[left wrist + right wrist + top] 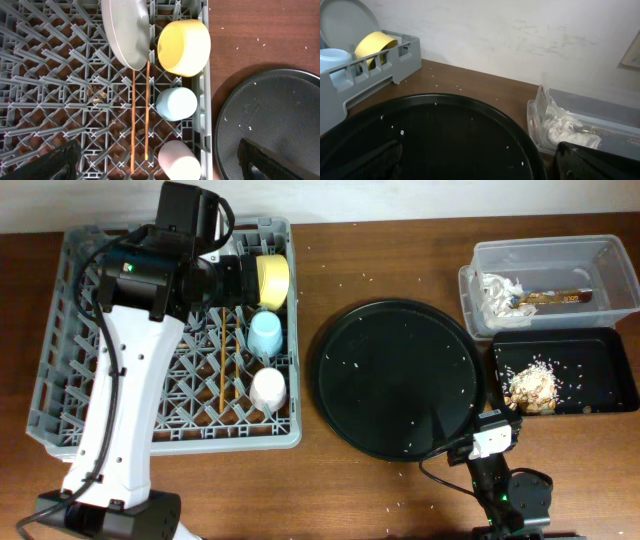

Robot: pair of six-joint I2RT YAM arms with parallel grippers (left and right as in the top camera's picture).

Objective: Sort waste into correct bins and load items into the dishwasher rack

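Plate point(125, 35), yellow bowl point(183, 41), blue cup point(176, 104), pinkish cup point(178, 161) and chopsticks point(134, 115) sit in the rack point(60, 330). Napkin point(497, 288) and wrapper point(555, 296) lie in the tub point(600, 250), scraps point(532, 385) in the black tray point(600, 370). Left gripper point(160, 157) over the rack and right gripper point(485, 160) gape wide, empty.

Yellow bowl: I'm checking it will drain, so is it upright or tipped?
Tipped on its side: the yellow bowl lies in the grey rack with its open mouth facing sideways away from the white plate.
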